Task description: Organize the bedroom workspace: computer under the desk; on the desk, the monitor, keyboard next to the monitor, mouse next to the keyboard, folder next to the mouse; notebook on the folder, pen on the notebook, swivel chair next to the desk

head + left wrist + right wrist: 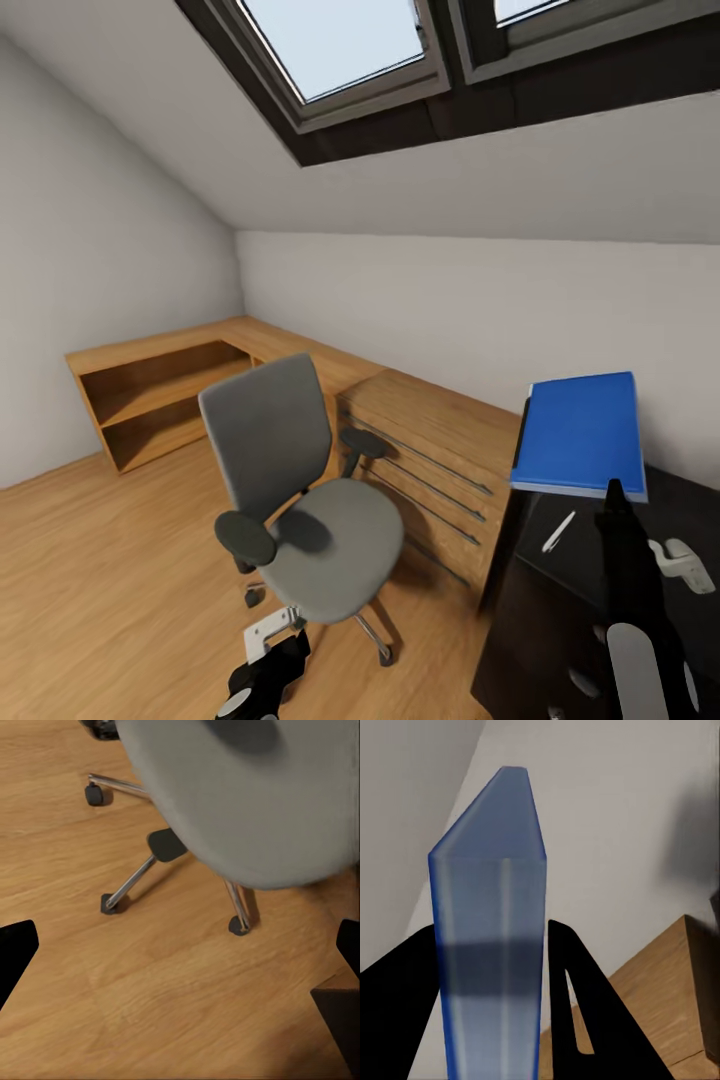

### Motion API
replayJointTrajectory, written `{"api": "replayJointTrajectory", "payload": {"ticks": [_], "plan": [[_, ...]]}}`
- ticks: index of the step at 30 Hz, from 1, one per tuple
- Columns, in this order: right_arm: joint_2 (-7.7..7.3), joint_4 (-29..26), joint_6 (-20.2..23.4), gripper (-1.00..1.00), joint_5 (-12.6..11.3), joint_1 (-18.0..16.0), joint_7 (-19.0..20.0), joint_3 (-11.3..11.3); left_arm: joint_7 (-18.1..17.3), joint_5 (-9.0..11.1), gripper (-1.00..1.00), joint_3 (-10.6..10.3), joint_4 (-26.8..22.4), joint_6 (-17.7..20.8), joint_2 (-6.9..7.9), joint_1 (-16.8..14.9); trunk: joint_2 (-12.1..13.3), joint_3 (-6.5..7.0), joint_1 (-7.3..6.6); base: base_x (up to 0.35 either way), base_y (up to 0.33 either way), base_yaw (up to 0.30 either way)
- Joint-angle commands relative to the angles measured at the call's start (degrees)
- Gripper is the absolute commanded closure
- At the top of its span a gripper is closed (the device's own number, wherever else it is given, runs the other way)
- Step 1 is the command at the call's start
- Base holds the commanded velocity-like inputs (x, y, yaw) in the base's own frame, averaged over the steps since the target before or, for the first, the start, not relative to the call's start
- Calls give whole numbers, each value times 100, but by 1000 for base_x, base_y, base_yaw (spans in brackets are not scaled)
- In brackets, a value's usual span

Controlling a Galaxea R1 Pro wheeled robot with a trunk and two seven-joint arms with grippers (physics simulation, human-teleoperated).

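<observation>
The grey swivel chair [300, 500] stands on the wooden floor, apart from the black desk [575, 575] at the lower right. My right gripper [612, 492] is shut on the near edge of the blue folder [585, 428], holding it above the desk's left end. In the right wrist view the folder's edge [491, 945] runs between the dark fingers [574, 997]. The white pen [558, 532] lies on the desktop just below the folder. My left gripper [265, 680] hangs low and open in front of the chair, over its chrome base [131, 881] and seat [255, 795].
Light wooden cabinets [160, 390] run along the far wall and into the left corner, one with drawer rails [430, 480] beside the desk. A small white part of my right gripper shows over the desk at the right. Skylights [340, 40] overhead. Open floor [100, 580] to the left.
</observation>
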Motion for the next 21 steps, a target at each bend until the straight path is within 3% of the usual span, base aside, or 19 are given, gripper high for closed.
{"api": "replayJointTrajectory", "payload": {"ticks": [1,21], "plan": [[5,9,-45,100,-56,-5,47,-9,36,18,-100,-4,-5,23,-3,-4,38,12,-23,0,0,-265],[-1,100,-112,100,-45,-6,47,0,36,10,-100,-4,95,21,-15,-4,840,371,-462,0,0,-267]]}}
